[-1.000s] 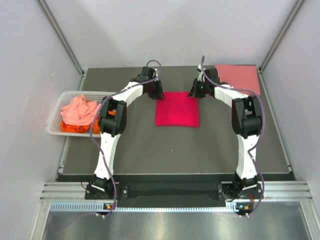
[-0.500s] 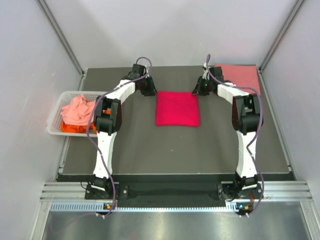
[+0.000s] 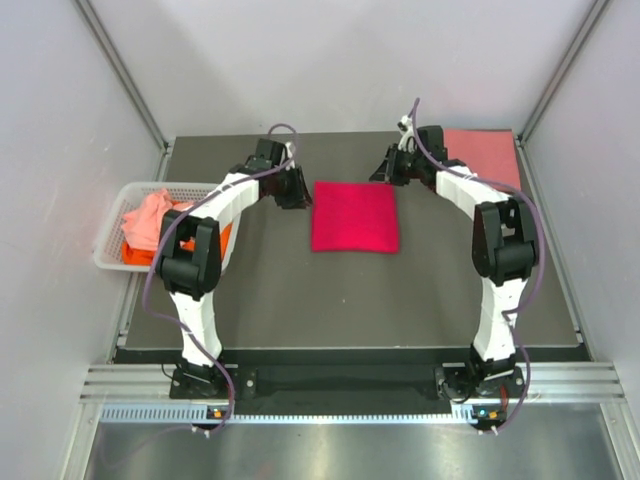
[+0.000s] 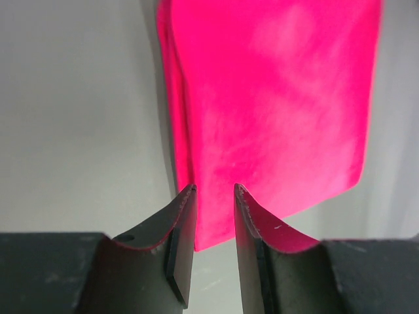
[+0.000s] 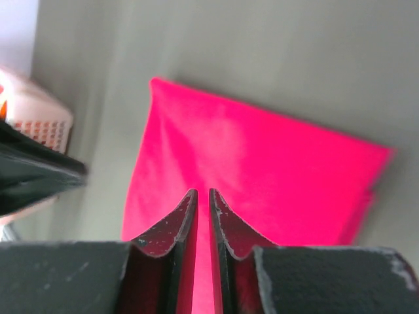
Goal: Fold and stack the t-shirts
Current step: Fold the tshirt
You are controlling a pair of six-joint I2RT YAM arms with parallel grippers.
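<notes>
A magenta-red t-shirt (image 3: 355, 216) lies folded in a flat square in the middle of the table. My left gripper (image 3: 296, 190) hovers just off its far left corner. In the left wrist view this gripper (image 4: 211, 188) is open, its jaws empty above the shirt's edge (image 4: 275, 98). My right gripper (image 3: 384, 172) hangs beyond the far right corner. Its jaws (image 5: 203, 191) stand a narrow slit apart and hold nothing, with the shirt (image 5: 262, 176) below. A salmon pink t-shirt (image 3: 488, 158) lies folded at the back right corner.
A white slotted basket (image 3: 112, 262) stands on the table's left edge and shows in the right wrist view too (image 5: 33, 111). It holds a crumpled pale coral t-shirt (image 3: 150, 215) over an orange one (image 3: 135, 252). My left arm's elbow hangs over the basket's right end.
Both grippers have drawn back from the magenta-red shirt's far corners, and the shirt stays flat. The left jaws have spread wider. The left elbow has swung left over the basket.
</notes>
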